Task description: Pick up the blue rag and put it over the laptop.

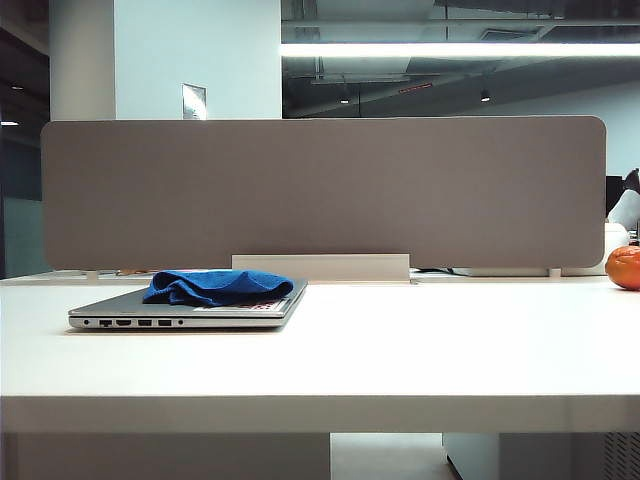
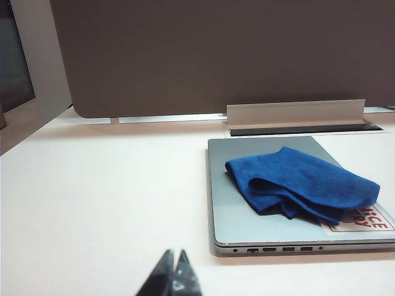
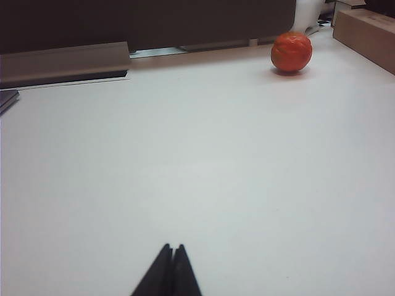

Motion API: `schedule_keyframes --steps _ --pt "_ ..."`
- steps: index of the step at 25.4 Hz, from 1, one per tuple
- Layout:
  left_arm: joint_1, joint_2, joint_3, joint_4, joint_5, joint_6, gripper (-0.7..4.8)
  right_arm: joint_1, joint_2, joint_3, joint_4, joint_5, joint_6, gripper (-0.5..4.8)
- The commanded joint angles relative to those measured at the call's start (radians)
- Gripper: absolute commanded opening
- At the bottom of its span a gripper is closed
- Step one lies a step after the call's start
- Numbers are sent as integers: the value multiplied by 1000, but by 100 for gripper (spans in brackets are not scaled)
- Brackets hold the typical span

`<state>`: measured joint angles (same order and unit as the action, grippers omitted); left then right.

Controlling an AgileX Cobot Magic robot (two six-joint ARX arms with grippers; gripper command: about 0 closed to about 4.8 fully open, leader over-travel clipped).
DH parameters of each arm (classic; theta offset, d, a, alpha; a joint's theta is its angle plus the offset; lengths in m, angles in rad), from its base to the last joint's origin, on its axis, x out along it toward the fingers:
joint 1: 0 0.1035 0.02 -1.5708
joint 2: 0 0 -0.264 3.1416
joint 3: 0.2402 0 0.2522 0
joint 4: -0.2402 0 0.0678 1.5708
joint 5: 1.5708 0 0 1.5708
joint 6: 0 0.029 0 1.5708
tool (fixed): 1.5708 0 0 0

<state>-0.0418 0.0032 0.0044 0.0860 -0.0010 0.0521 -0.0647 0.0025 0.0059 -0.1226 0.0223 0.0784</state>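
- blue rag (image 2: 302, 183) sits bunched on the closed laptop (image 2: 247, 216), partly covering its lid sticker (image 2: 364, 220)
- left gripper (image 2: 174, 270) fingers pressed together, laptop at its 1 o'clock
- right gripper (image 3: 170, 268) fingers together too, over bare counter (image 3: 203, 160), orange ball (image 3: 291, 52) around 1 o'clock

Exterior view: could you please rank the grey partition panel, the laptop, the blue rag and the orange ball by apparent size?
1. Grey partition panel, though farthest back.
2. Laptop.
3. Blue rag, lying on the laptop.
4. Orange ball, cut off by the frame edge, so unsure.
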Motion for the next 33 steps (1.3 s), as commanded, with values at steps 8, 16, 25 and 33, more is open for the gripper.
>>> schedule_keyframes --steps 8,16,25,33 --pt "0 1 3 12 5 0 -6 35 -3 -5 8 3 -2 0" --pt "0 1 3 12 5 0 -6 145 -3 -5 33 -19 6 0" --pt "0 1 3 12 5 0 -6 146 -3 -5 31 29 7 0" --pt "0 1 3 12 5 0 -6 146 -3 -5 25 27 6 0"
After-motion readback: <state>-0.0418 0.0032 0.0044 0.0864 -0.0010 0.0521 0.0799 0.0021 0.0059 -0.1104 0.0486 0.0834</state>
